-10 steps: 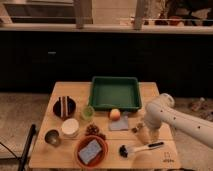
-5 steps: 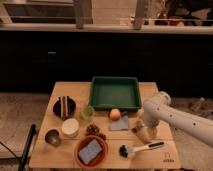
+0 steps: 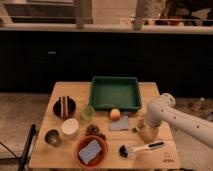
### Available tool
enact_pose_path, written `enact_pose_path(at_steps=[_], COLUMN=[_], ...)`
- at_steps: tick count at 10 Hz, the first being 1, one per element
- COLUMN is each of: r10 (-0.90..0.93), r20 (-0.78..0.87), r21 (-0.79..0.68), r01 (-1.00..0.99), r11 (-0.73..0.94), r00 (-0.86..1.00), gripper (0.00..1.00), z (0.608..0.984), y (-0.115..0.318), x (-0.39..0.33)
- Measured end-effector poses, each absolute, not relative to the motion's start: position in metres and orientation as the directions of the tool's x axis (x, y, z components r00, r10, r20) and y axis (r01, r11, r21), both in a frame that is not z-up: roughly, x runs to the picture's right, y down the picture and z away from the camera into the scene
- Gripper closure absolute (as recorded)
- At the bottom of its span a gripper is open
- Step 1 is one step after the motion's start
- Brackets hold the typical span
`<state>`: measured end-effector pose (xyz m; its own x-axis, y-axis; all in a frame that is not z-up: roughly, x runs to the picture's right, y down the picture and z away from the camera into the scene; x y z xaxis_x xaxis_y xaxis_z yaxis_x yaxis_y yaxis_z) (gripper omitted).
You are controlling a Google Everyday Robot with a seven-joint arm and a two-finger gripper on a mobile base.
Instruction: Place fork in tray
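Nearest to you, this side of the gripper, lie one black-headed brush [image 3: 140,148] and one orange-brown bowl [image 3: 80,156] holding one blue sponge [image 3: 90,151].

The gripper [image 3: 144,132] is down at the wooden table [image 3: 75,92], at the end of the white arm [image 3: 180,120]. Whether it is spread, pressed together or pinching anything cannot be told. One fork [image 3: 135,129] is counted: only a short, slim piece shows, touching or just beside the gripper on the side toward the grey cloth [image 3: 120,124]. Whether it rests on the table or is lifted cannot be told.

Off that same side, well apart from the gripper, stand three cups: metal [image 3: 52,137], white [image 3: 70,127], green [image 3: 88,113]. There is also one dark bowl [image 3: 56,108], and one round orange fruit [image 3: 115,114] just past the cloth.

Beyond the gripper sits one dark green tray [image 3: 115,94], its bottom bare.

Judgement: the step in hand is securing the fork; placement is not yet done. Your next move calls for a confirmed grip, a lift clear of the cloth and fruit, then a carry over the tray's near wall before release.
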<state>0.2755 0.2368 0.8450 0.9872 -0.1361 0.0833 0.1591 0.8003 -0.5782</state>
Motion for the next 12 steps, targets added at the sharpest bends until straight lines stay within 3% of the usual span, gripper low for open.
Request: enact_pose_path(at_steps=[2, 3, 10, 12], r10=[-0.127, -0.13, -0.14, -0.142], r20=[0.085, 0.09, 0.101, 0.101], r21=[-0.581, -0.584, -0.602, -0.602], r01=[0.153, 0.158, 0.173, 0.174], r11=[0.799, 0.796, 0.779, 0.78], r00=[0.988, 0.987, 0.985, 0.985], gripper=[0.21, 0.25, 0.95, 1.0], z=[0.8495, 0.8518, 0.8486, 0.8474], y=[0.2373, 0.2375, 0.2366, 0.2351], x=[0.2761, 0.2747, 0.2717, 0.2721])
